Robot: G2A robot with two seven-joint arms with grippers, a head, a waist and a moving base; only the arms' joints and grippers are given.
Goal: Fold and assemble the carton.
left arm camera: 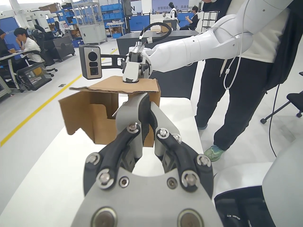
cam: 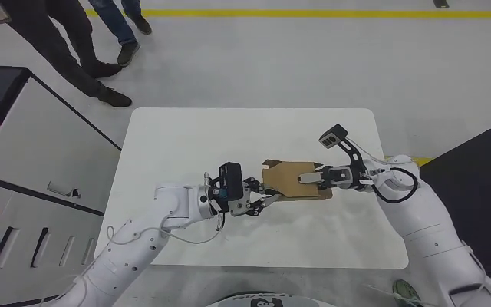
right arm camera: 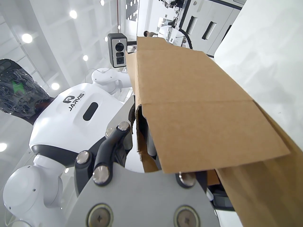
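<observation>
So the carton (cam: 295, 181) is held up above the white table (cam: 192, 153), a bit right of the middle and toward the robot's side, with both arms on it from opposite ends. It's brown corrugated cardboard, popped up into a box shape but not closed. In the left wrist view the open end faces the camera, so you can look right inside. One side flap (left arm camera: 68, 116) is swung outward, and a notched inner flap (left arm camera: 100, 119) stands inside. The top panel lies roughly flat, with a slightly ragged front edge. The left gripper (cam: 267, 200) comes in from the robot's left, and its fingers (left arm camera: 127, 116) are pinched together on the upright side wall at that open end, so it's clamped on the cardboard. The right gripper (cam: 307, 177) comes in from the other side, up at the top panel. From the left wrist you can see its tip (left arm camera: 130, 79) resting on top of that panel. In the right wrist view the panel's edge runs between the two fingers, one outside and one tucked inside, so it looks closed on the panel too. The bottom of the box is clear of the table.
</observation>
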